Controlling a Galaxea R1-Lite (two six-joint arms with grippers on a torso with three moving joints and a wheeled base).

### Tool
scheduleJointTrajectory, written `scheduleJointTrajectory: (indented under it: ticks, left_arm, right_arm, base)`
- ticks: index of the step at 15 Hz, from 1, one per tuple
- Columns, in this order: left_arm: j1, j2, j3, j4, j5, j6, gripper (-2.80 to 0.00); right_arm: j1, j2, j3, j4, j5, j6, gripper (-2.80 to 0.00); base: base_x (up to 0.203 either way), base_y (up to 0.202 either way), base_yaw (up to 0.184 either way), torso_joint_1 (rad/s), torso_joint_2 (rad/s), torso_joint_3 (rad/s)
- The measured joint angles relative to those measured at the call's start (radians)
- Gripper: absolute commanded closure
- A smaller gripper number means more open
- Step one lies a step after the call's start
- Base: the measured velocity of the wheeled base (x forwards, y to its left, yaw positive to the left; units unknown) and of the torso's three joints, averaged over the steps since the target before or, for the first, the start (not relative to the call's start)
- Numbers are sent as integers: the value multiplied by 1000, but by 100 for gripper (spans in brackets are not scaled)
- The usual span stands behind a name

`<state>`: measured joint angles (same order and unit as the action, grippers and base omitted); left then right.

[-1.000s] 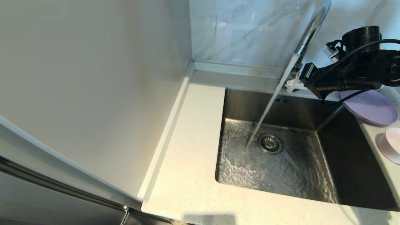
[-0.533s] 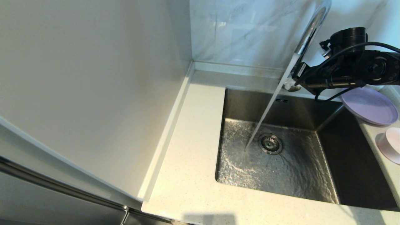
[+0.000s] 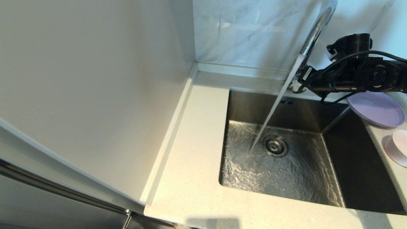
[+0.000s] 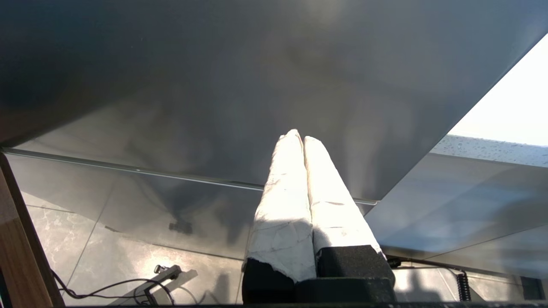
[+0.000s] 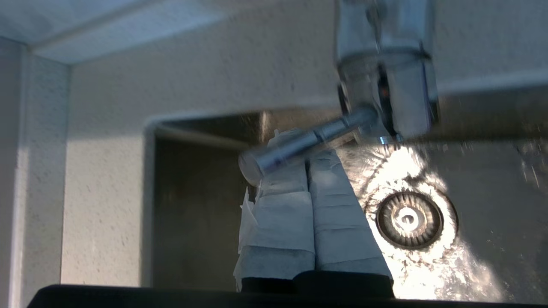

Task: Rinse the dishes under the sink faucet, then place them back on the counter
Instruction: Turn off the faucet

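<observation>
Water streams (image 3: 273,108) from the chrome gooseneck faucet (image 3: 316,30) into the steel basin. My right gripper (image 3: 297,86) is at the faucet's base, behind the stream. In the right wrist view it (image 5: 307,164) is shut, and the thin side lever (image 5: 299,147) lies across its fingertips below the faucet base (image 5: 385,85). The lavender plate (image 3: 376,109) lies on the counter right of the sink. Nearer, at the right edge, the pale bowl (image 3: 401,140) rests on the pink saucer (image 3: 390,152). My left gripper (image 4: 299,139) is shut and empty, parked low before a grey cabinet face.
The cream speckled counter (image 3: 197,143) runs left of and in front of the sink basin (image 3: 359,171), whose drain (image 3: 275,146) sits mid-floor. A white panel (image 3: 95,95) rises at the left and a marbled wall stands behind.
My right arm has swung a little to the left and lowered slightly, with the fingertips staying at the faucet base. Water keeps running; the dishes have not moved.
</observation>
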<state>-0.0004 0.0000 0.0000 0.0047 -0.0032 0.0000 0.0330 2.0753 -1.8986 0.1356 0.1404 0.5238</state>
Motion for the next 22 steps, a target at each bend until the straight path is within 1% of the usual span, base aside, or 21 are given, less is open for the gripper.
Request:
scheduleJointTrajectory:
  ticks: [2, 11, 14, 17, 22]
  left_arm:
    - [0, 0, 0, 0, 0, 0, 0]
    - [0, 0, 0, 0, 0, 0, 0]
    - [0, 0, 0, 0, 0, 0, 0]
    - [0, 0, 0, 0, 0, 0, 0]
    - [0, 0, 0, 0, 0, 0, 0]
  right_arm:
    - [-2, 1, 14, -59, 0, 2, 0]
    - [-26, -5, 33, -69, 0, -13, 0]
    - [-42, -3, 27, -135, -16, -36, 0]
    - [-52, -2, 30, -204, -17, -31, 0]
    - [-59, -15, 36, -210, -4, -10, 0]
  base:
    - [0, 0, 0, 0, 0, 0]
    - [0, 0, 0, 0, 0, 0]
    - [0, 0, 0, 0, 0, 0]
    - [0, 0, 0, 0, 0, 0]
    - [0, 0, 0, 0, 0, 0]
